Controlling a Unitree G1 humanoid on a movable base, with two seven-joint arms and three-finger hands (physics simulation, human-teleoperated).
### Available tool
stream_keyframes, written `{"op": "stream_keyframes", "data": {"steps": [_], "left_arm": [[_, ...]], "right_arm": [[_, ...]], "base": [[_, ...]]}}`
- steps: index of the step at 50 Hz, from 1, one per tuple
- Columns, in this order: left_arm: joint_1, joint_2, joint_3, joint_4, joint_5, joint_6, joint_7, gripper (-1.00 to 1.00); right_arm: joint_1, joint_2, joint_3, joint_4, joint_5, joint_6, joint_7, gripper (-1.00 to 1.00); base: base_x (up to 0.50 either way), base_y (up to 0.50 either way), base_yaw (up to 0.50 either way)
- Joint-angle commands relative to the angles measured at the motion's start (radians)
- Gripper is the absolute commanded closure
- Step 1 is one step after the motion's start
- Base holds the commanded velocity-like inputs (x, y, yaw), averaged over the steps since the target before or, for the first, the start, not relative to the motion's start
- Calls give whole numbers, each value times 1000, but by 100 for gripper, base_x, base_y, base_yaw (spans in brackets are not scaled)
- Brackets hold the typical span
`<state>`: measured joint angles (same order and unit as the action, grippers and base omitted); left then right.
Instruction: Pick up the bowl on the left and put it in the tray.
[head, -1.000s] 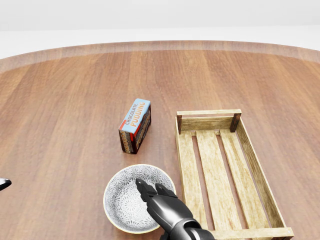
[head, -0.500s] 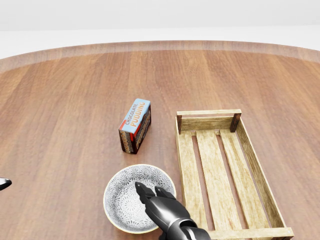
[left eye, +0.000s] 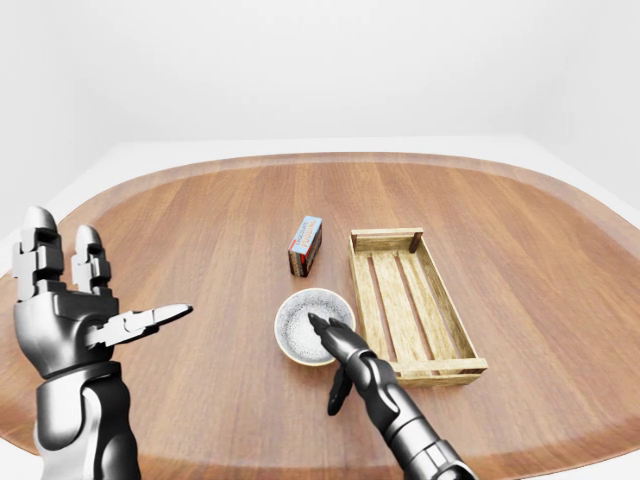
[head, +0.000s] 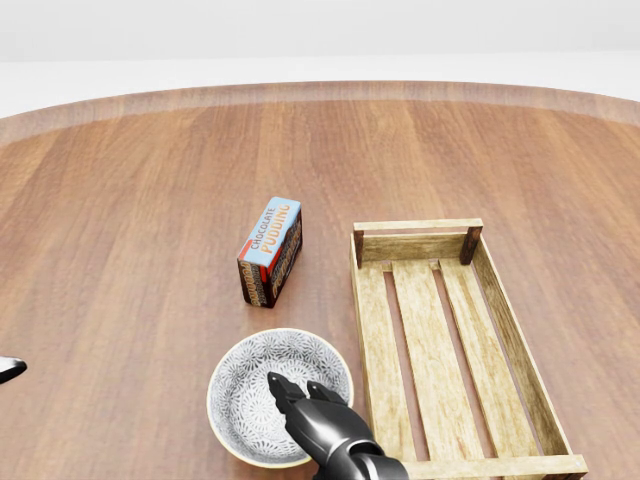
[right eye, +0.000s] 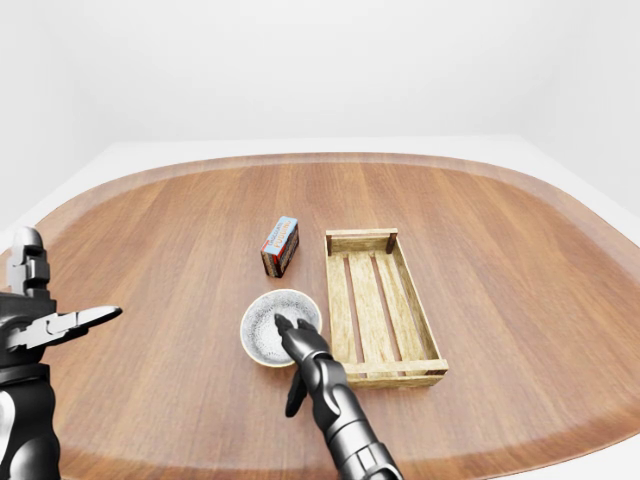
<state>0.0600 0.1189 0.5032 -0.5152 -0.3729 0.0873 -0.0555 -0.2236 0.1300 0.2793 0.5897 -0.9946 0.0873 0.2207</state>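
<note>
The grey patterned bowl (head: 245, 395) sits on the wooden table, left of the slatted wooden tray (head: 515, 340). My right hand (head: 297, 392) comes up from the bottom of the head view. Its dark fingers (left eye: 318, 325) reach over the bowl's near right rim into the inside. In the left-eye view its thumb hangs down outside the rim, so the hand is open and not closed on the bowl. My left hand (left eye: 100, 290) is raised at the far left, open with its fingers spread, well away from the bowl.
A chocolate pudding box (head: 270, 250) stands on the table above the bowl, left of the tray's top end. The tray (left eye: 410, 300) holds nothing. The round table's edge (left eye: 300, 160) curves across the top of the views.
My right hand has drawn back slightly toward the bottom of the head view, fingertips still over the bowl. The bowl, box and tray have not moved.
</note>
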Motion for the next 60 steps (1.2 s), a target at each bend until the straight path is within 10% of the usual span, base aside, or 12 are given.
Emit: {"op": "stream_keyframes", "data": {"steps": [1, 22, 23, 25, 26, 49, 60], "left_arm": [[1, -1, -2, 1, 3, 0, -1, -100], [5, -15, -36, -14, 37, 0, 3, -100], [1, -15, -39, -4, 41, 0, 3, -100], [-1, -14, -40, 9, 42, 0, 0, -100], [1, -10, -32, 0, 35, 0, 0, -100], [3, -6, -5, -14, 12, 0, -2, -100], [6, -7, -1, -24, 8, 0, -2, -100]], "right_arm": [[-24, 1, -10, 60, -3, 0, -16, -100], [-68, 21, -4, 184, -57, 0, -38, -98], [-69, 20, -2, 191, -62, 0, -40, -62], [-66, 23, -2, 192, -63, 0, -41, 80], [-64, 23, -1, 182, -66, 0, -32, 100], [-42, 16, 6, 80, -83, 0, 15, 100], [17, 22, 56, -247, -190, 0, 224, 100]], "base": [[0, 0, 0], [0, 0, 0], [0, 0, 0], [0, 0, 0], [0, 0, 0], [0, 0, 0], [0, 0, 0]]}}
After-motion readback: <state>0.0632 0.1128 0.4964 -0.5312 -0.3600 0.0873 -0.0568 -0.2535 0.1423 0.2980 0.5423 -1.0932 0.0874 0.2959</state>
